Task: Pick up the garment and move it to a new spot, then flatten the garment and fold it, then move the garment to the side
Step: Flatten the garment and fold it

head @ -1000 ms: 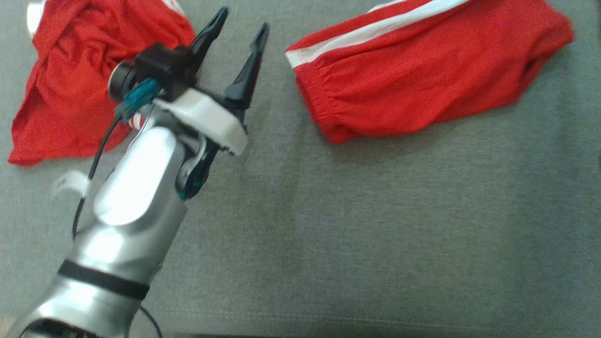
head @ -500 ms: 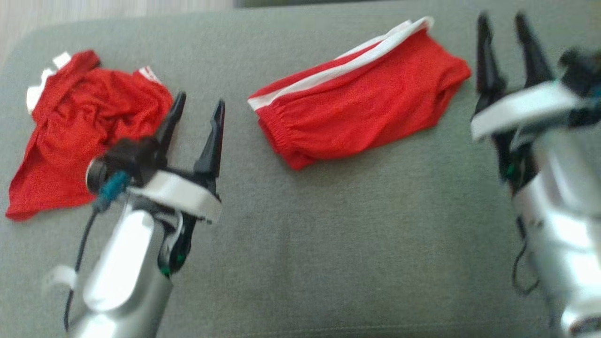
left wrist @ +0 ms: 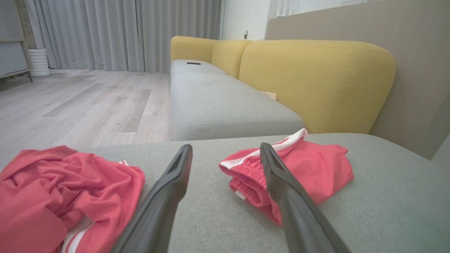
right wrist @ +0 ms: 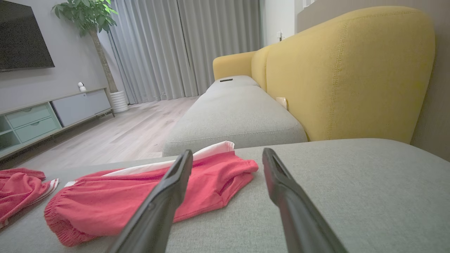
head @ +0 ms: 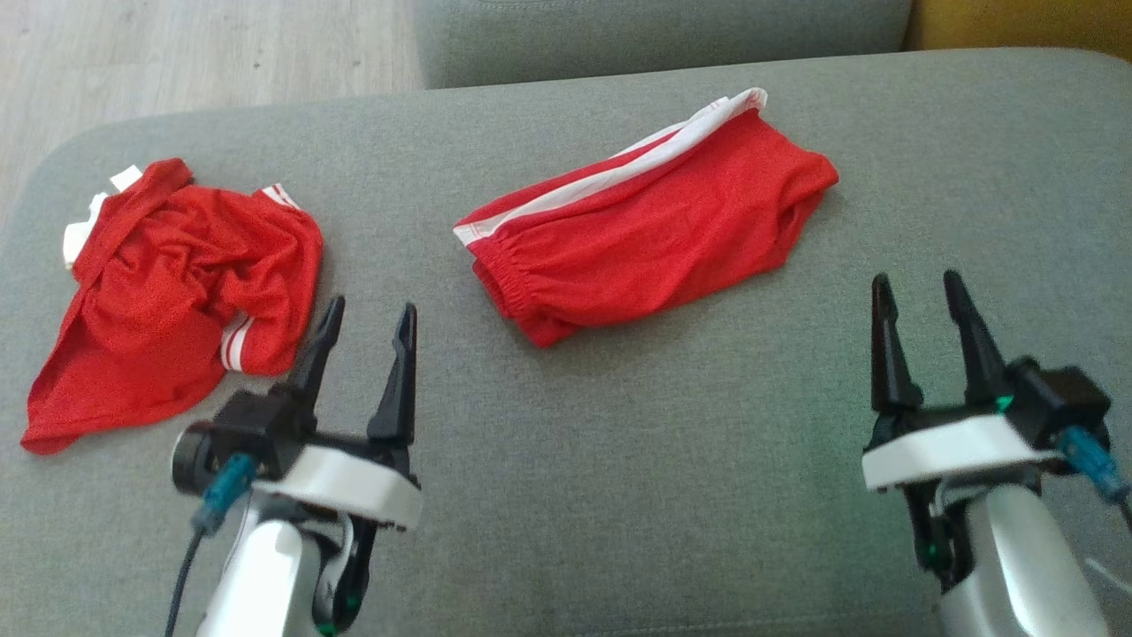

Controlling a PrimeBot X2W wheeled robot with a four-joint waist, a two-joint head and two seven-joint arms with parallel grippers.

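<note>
Back we've pulled, both arms now low and near: left gripper [head: 370, 305] and right gripper [head: 915, 278], fingers spread, holding nothing. Between them, bare grey cushion [head: 619, 478] gives us room. Farther off, the folded red shorts [head: 646, 230] lie mid-cushion, and a one-sided pinch could spill that fold. Far left, the crumpled red garment [head: 168, 283] hugs the cushion edge, floor [head: 221, 53] beyond.

We see a grey cushion [head: 619, 495] bearing two red pieces, well apart: folded shorts [head: 646, 239] with a white side stripe near its middle, and a crumpled garment [head: 177, 292] at its left end.
</note>
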